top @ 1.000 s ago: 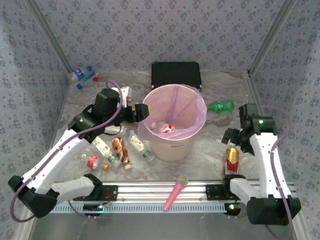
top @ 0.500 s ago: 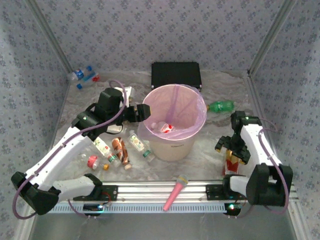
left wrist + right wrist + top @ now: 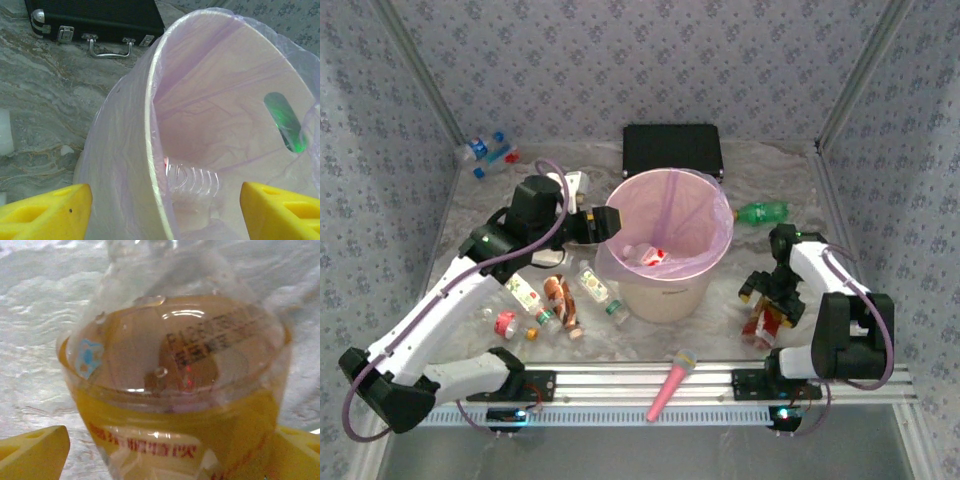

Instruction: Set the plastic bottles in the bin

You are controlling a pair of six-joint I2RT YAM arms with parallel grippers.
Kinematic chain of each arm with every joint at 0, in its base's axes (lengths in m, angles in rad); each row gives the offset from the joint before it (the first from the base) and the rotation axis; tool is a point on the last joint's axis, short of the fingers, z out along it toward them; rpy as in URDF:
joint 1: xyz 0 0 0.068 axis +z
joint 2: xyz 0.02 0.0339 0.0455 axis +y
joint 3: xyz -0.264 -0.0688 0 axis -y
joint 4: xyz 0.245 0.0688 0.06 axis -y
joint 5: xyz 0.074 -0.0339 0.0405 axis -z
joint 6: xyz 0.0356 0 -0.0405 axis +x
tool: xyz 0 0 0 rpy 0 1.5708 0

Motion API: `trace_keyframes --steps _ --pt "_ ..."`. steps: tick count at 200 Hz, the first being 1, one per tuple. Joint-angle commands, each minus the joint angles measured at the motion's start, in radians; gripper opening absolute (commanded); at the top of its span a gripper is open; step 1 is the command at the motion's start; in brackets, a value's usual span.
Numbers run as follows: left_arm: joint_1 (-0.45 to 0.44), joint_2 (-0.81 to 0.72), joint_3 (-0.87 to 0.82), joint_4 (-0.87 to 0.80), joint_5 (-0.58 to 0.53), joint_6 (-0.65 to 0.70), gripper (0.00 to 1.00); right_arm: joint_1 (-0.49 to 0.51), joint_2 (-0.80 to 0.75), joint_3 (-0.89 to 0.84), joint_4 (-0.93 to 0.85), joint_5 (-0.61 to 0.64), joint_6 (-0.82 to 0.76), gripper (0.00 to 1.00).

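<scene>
Jaws of left arm spread at bin (image 3: 150, 125) rim, right jaws flanking brown bottle (image 3: 175, 365), grip unclear

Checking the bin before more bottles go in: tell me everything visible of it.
The bin is a round cream bucket standing upright mid-table, lined with a translucent pink bag folded over its rim. An oval handle hole pierces its wall. Inside lie a clear ribbed bottle and something red and white. The open left gripper hovers at its left rim; contact cannot be told.
</scene>
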Motion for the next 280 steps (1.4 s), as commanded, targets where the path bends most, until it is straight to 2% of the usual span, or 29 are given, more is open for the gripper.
trace_keyframes --steps 1,48,104,167,186,216,240,280 --pt "-0.007 -0.025 -0.008 0.028 0.013 0.004 0.78 0.029 0.000 -0.028 0.060 -0.048 0.061 0.95" --pt "-0.006 -0.017 -0.014 0.028 0.015 0.001 0.78 0.055 -0.023 -0.083 0.105 -0.018 0.083 0.88" --pt "-0.013 -0.025 -0.049 0.063 0.051 -0.025 0.79 0.069 -0.092 -0.106 0.113 0.023 0.071 0.67" --pt "-0.028 0.003 -0.075 0.064 0.037 -0.046 0.78 0.031 -0.143 -0.088 0.126 -0.032 0.037 0.54" --pt "-0.029 0.007 -0.075 0.055 0.021 -0.046 0.74 0.025 -0.167 -0.068 0.112 -0.053 0.006 0.52" --pt "-0.034 0.018 -0.077 0.043 0.004 -0.049 0.61 0.011 -0.211 -0.021 0.081 -0.085 -0.020 0.51" --pt "-0.038 0.026 -0.072 0.036 -0.003 -0.051 0.57 -0.004 -0.239 0.022 0.056 -0.115 -0.040 0.50" --pt "-0.041 0.030 -0.059 0.026 -0.016 -0.045 0.51 -0.022 -0.286 0.238 -0.089 -0.123 -0.095 0.49"
